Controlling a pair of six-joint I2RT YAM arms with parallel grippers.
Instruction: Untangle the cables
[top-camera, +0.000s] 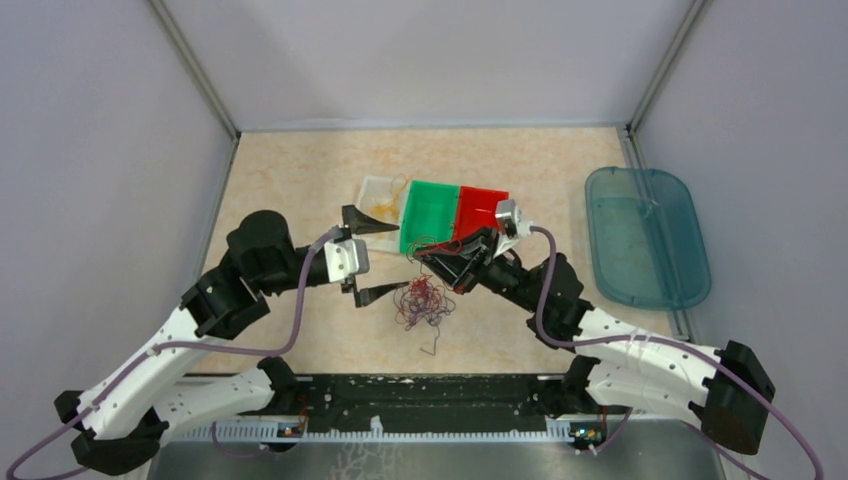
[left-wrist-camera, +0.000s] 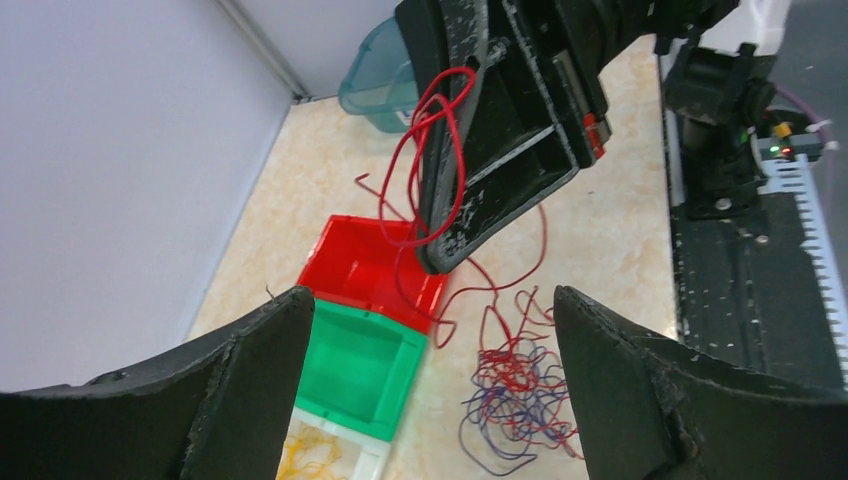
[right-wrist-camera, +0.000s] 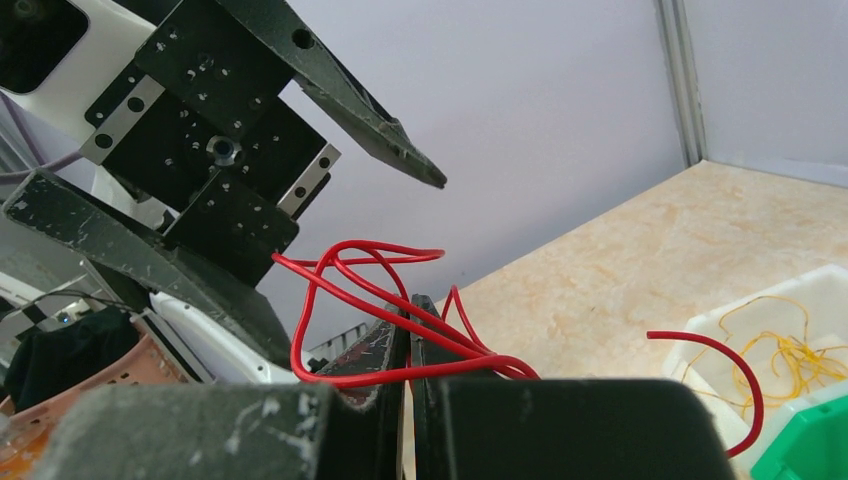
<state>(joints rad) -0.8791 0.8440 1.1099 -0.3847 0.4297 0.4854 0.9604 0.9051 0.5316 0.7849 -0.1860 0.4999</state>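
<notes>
1 red cable clamped in right gripper, runs to tangle at 6 o'clock; left gripper empty, splayed, 9 o'clock.

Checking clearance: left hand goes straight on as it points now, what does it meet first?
Most likely the right hand, shut on the red cable, straight ahead of the open left hand. The cable's loops may come first; depth is unclear.

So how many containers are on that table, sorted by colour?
White bin: 1
Green bin: 1
Red bin: 1
Teal tray: 1
Total: 4
</notes>
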